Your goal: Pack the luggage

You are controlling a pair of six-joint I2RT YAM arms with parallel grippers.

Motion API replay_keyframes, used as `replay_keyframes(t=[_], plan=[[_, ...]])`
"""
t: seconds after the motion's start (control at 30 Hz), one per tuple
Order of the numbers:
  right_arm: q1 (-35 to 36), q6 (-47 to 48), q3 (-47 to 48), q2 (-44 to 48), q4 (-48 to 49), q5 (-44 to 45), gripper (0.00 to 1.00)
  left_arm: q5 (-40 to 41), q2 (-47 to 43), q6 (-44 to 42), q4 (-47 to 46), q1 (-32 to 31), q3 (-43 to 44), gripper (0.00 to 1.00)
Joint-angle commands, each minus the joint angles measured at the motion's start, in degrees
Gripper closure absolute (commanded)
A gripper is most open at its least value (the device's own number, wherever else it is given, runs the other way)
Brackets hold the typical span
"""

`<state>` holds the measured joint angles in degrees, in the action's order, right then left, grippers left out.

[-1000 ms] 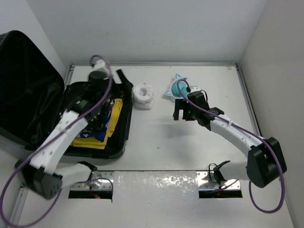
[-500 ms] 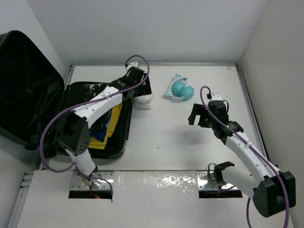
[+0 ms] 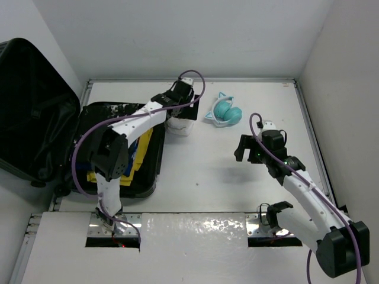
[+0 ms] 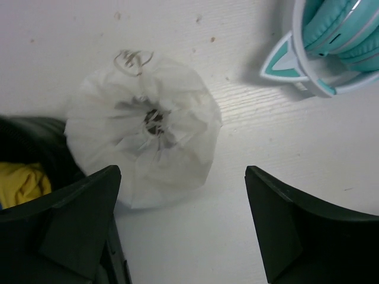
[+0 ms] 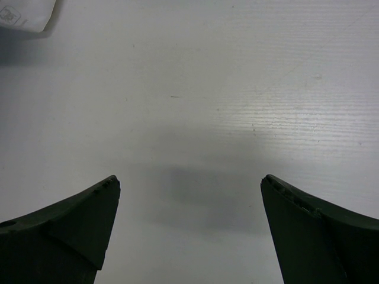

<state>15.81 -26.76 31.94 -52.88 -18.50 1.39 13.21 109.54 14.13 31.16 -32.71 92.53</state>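
The left gripper [image 4: 182, 174] and right gripper [image 5: 189, 177] both gape empty.

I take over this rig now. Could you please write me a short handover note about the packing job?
The left end effector is open above the white gathered fabric pouch, not gripping it.
The right end effector is open over bare table, holding nothing.
The black hard-shell suitcase lies open at left, yellow and blue clothes inside.
Done: clothes packed.
Left: the pouch beside the suitcase, and the teal cat-ear headphones, both on the table.

No text can be read anywhere; a faint mark on the white object [image 5: 23, 12] is too blurred.
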Motion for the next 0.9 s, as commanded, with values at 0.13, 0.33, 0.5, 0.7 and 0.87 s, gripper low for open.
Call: replay_keyframes(t=[0.13,0.33,0.5,0.7,0.87], plan=[[-0.6,0.7,-1.7,1.0,1.9,-1.1,0.01,-4.0,8.9,-4.1,0.9,-1.4,9.3,0.26],[-0.5,0.8,-2.7,0.9,3.0,-2.3,0.01,-0.9,13.5,-3.5,1.8,-1.8,9.9,0.39],[-0.6,1.2,-2.3,1.1,3.0,-2.4,0.01,1.5,15.0,-2.4,2.7,-1.9,9.8,0.94],[-0.7,1.8,-3.0,0.5,4.4,-3.9,0.01,4.1,-0.5,0.1,-6.4,-5.2,-0.3,1.0],[-0.7,1.8,-3.8,-0.7,7.1,-10.2,0.01,8.8,-20.9,1.7,-22.7,-8.0,-16.5,1.0]])
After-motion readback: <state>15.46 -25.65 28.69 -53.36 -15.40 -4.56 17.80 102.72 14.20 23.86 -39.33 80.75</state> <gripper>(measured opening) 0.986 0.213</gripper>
